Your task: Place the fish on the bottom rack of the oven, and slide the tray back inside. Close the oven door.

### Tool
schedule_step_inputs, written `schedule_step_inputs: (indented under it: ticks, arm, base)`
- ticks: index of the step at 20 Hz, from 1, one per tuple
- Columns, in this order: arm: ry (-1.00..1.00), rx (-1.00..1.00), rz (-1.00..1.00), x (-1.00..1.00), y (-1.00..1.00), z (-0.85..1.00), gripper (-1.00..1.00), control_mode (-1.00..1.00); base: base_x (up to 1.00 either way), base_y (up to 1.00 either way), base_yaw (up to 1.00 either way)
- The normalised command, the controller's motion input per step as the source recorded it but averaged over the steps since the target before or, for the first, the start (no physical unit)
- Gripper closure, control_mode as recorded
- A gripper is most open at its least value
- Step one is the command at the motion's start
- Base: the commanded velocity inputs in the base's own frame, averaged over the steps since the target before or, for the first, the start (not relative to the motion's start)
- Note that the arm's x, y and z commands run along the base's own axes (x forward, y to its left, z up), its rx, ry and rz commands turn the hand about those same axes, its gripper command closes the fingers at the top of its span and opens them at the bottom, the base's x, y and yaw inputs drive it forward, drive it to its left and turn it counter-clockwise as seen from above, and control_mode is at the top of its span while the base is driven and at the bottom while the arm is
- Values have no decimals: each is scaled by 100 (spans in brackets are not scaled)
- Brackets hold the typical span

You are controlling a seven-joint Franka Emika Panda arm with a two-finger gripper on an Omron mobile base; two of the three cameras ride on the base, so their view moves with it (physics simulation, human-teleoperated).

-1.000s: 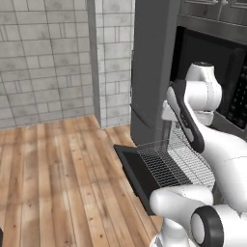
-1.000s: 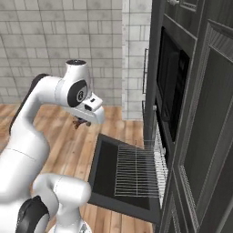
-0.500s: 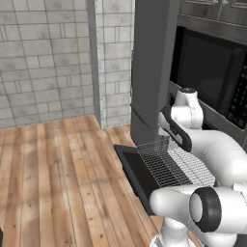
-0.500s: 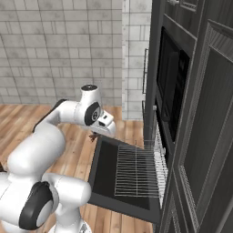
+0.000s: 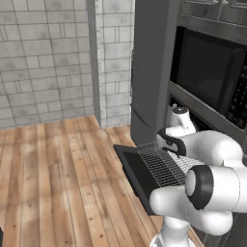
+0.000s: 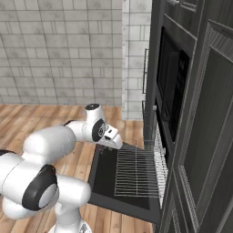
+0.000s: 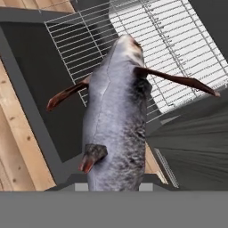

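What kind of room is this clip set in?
A simulated home kitchen, most likely: a built-in oven with its oven door dropped open, a wire bottom rack pulled out, and a microwave above.

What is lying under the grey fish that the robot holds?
Under the grey fish with reddish fins lies the pulled-out silver wire-grid rack, above the open dark oven door. The fish's body hides part of the rack.

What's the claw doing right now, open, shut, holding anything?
Claw: closed on the fish, which hangs over the pulled-out bottom rack above the open oven door.
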Motion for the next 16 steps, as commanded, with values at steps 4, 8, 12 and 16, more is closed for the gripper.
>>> schedule_step_inputs:
  ticks: [4, 8, 12, 16]
  arm:
    - [2, 0, 0, 28, -30, -55, 100, -100]
    - [0, 0, 0, 33, -31, -54, 100, -100]
    - [1, 0, 0, 40, -29, -54, 100, -100]
    - [0, 0, 0, 29, -20, -47, 100, -100]
  base:
    - [0, 0, 0]
    - [0, 0, 0]
    - [0, 0, 0]
    - [0, 0, 0]
